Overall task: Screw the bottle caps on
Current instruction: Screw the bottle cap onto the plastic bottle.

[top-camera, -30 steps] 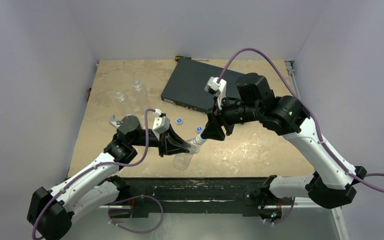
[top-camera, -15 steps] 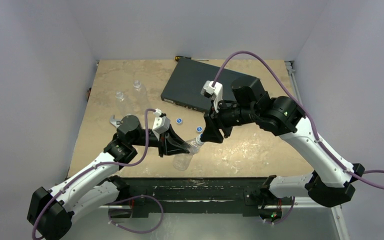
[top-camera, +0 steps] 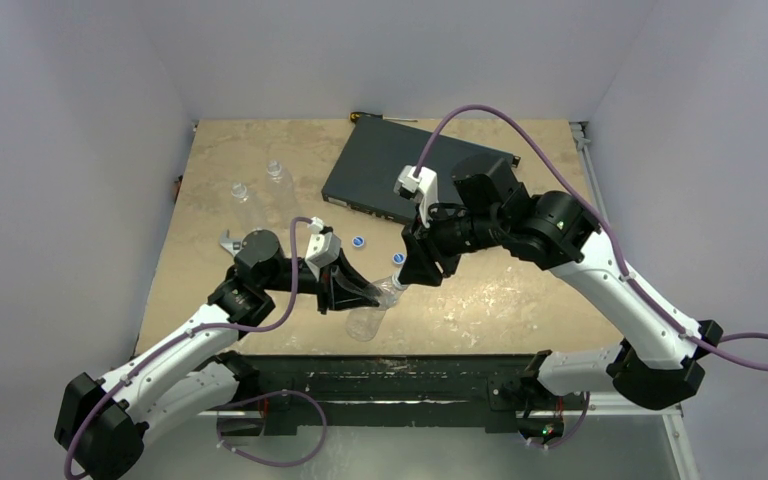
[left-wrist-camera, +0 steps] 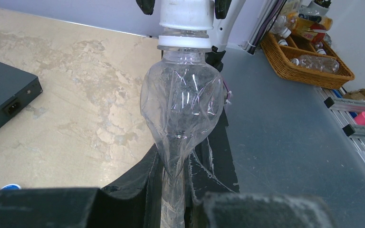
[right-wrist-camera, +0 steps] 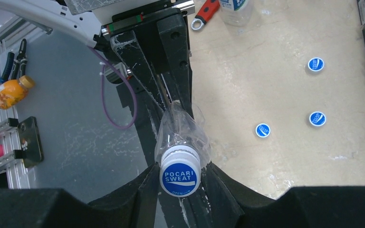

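My left gripper (top-camera: pixel 363 295) is shut on a clear crumpled bottle (top-camera: pixel 368 318), squeezing its body flat between the jaws (left-wrist-camera: pixel 173 190). The bottle (left-wrist-camera: pixel 183 104) points neck-first at the right arm. A blue and white bottle cap (right-wrist-camera: pixel 179 173) sits on its neck; it also shows in the left wrist view (left-wrist-camera: pixel 186 12). My right gripper (right-wrist-camera: pixel 180 176) is closing on this cap, one finger on each side, and shows in the top view (top-camera: pixel 406 272). Three loose caps (right-wrist-camera: pixel 316 64) (right-wrist-camera: pixel 316 118) (right-wrist-camera: pixel 262 130) lie on the table.
Two more clear bottles (top-camera: pixel 278 180) (top-camera: pixel 242 195) stand at the back left. A flat black box (top-camera: pixel 400 175) lies at the back centre, with a screwdriver (top-camera: pixel 365 117) behind it. A red-handled wrench (right-wrist-camera: pixel 204 13) lies near the left arm. A basket (left-wrist-camera: pixel 309 57) sits off the table.
My right wrist has turned about the cap's axis and the arm has shifted slightly left. The left arm and the bottle have stayed in place.
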Controlling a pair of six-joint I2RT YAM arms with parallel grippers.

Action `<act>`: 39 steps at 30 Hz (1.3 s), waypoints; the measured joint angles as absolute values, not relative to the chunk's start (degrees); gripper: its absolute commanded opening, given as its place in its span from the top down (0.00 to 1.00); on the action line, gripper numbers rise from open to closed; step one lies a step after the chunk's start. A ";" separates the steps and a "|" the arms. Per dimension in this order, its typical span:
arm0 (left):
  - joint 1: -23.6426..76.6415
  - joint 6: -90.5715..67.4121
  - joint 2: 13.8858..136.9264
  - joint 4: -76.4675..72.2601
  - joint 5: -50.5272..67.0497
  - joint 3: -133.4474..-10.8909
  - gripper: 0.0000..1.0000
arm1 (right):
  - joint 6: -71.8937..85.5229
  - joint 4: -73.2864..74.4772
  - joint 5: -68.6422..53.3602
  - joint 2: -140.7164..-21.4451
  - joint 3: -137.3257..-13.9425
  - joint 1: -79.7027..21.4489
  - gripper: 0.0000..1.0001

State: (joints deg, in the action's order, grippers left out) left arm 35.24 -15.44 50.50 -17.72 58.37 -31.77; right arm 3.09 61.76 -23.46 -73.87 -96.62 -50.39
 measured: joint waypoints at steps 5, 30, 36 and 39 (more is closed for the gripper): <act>35.24 -15.46 50.52 -17.65 58.33 -31.77 1.00 | 3.18 61.76 -23.44 -73.87 -96.62 -50.61 0.61; 35.24 -20.49 47.83 -22.22 51.62 -29.10 1.00 | 11.00 51.31 -20.03 -69.58 -89.62 -50.54 0.88; 35.24 -20.43 46.06 -23.07 45.65 -27.53 1.00 | 15.11 47.22 -17.17 -70.04 -88.14 -50.11 0.91; 35.24 -20.27 45.71 -23.03 42.28 -27.20 1.00 | 17.15 45.34 -15.40 -70.50 -87.61 -49.76 0.91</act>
